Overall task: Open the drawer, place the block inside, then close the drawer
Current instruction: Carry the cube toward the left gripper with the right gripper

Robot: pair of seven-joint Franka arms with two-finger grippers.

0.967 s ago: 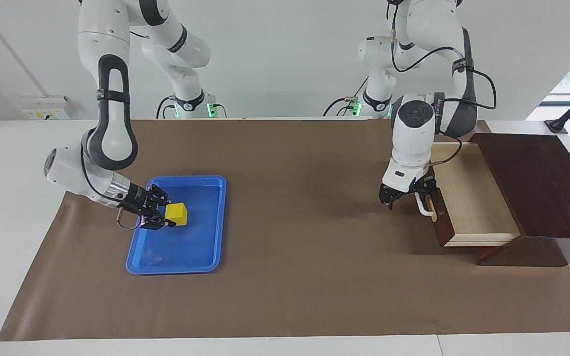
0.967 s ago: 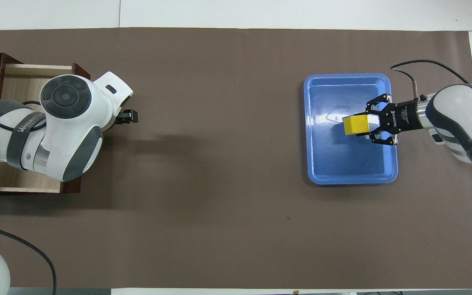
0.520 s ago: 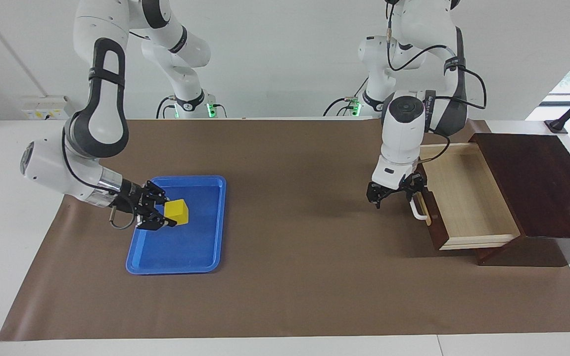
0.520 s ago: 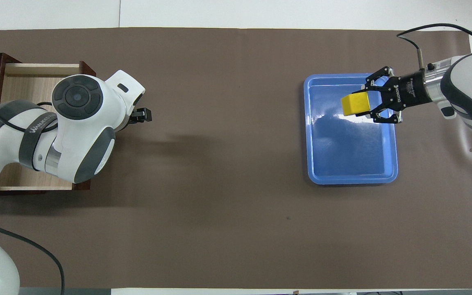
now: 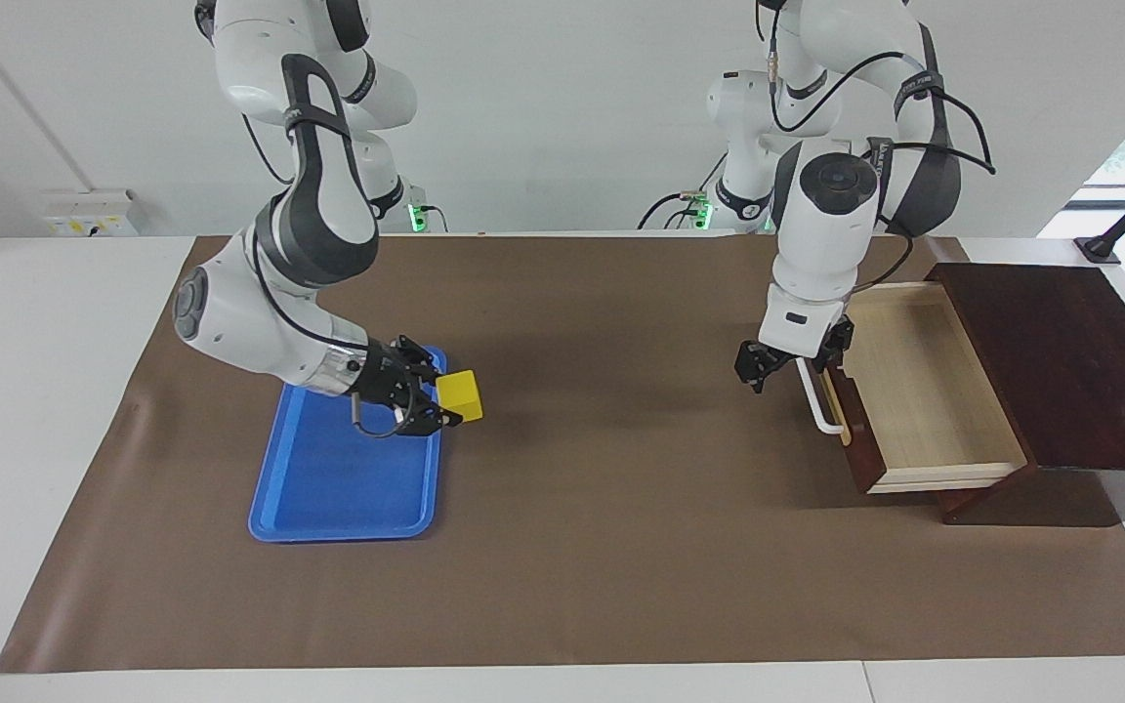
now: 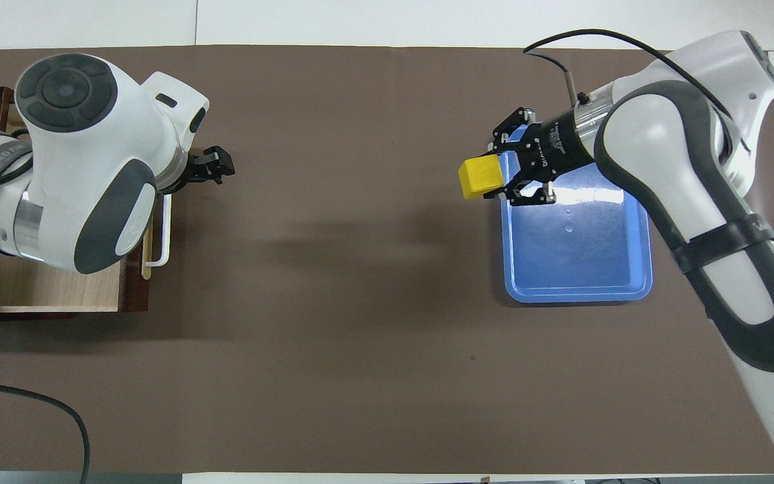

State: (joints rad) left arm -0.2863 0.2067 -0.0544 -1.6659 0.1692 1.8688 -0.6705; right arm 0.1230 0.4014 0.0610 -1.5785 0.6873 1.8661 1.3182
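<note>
Fingers of my right pincer (image 5: 445,405) are pinching the small yellow cube (image 5: 459,394) above the flat blue plastic tray's (image 5: 328,488) rim. My left pincer (image 5: 785,363), spread, is hovering beside the open reddish-brown wooden drawer's (image 5: 914,391) white bar handle (image 5: 821,405) near my left arm's table edge.

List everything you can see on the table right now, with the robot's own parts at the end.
block: one, yellow, held in the air over the tray's edge
tray: one, blue, toward the right arm's end
drawer: one, pale wood inside, pulled open
cabinet: one, dark wood, at the left arm's end
mat: one, brown, covering the table
right gripper: shut on the block
left gripper: in the air in front of the drawer's white handle
</note>
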